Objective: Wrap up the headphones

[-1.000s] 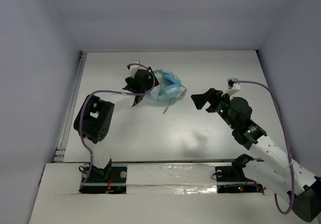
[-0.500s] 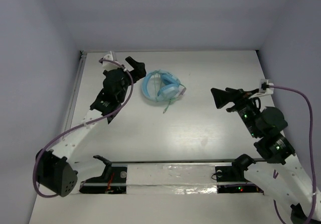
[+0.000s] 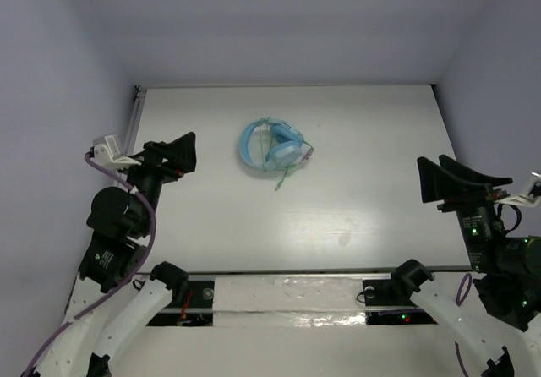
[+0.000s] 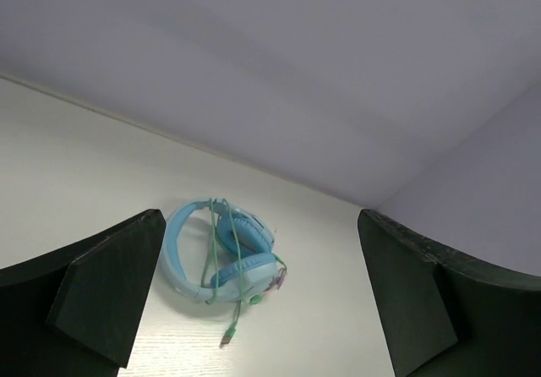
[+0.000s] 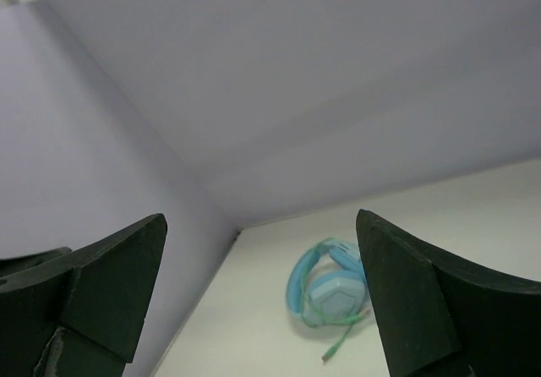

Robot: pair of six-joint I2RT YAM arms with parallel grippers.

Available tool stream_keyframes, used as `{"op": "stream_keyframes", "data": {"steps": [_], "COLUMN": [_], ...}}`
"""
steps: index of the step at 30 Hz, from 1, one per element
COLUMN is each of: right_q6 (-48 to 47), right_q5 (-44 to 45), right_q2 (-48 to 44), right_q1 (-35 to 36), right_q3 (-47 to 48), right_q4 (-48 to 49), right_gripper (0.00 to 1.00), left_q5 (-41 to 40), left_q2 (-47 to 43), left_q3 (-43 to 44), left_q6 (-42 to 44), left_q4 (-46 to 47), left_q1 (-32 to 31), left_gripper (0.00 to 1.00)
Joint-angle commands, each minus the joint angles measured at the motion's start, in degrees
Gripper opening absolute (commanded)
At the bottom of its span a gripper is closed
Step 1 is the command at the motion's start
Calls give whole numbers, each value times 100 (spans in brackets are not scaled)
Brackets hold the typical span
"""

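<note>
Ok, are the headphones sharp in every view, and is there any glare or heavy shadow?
Top external: soft even light, headphones sharp, no glare on the table, only faint shadow. Left wrist: headphones clear, left tool fingers near-black, without detail. Right wrist: headphones smaller and slightly soft, right tool equally dark.

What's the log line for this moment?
left gripper: open, empty | right gripper: open, empty | light blue over-ear headphones: on white table, apart from both | thin pale-green cable: draped across them, plug end loose
</note>
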Motion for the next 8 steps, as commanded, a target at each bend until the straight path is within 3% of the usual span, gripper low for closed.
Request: {"op": "stream_keyframes", "data": {"steps": [1, 8], "right_q6": [35, 105], "right_q5": [147, 94], "right_q2": [108, 327], "right_q1": [47, 47], "right_q3": [-189, -163], "right_q4": [-520, -688], "right_gripper": [100, 100], "left_q5": [-21, -127], "left_q2": [-215, -189], "left_q3": [-289, -404], "left_q6": [164, 269], "left_q4": [-433, -556], "left_q1": [2, 2], "left_gripper": [99, 99]}}
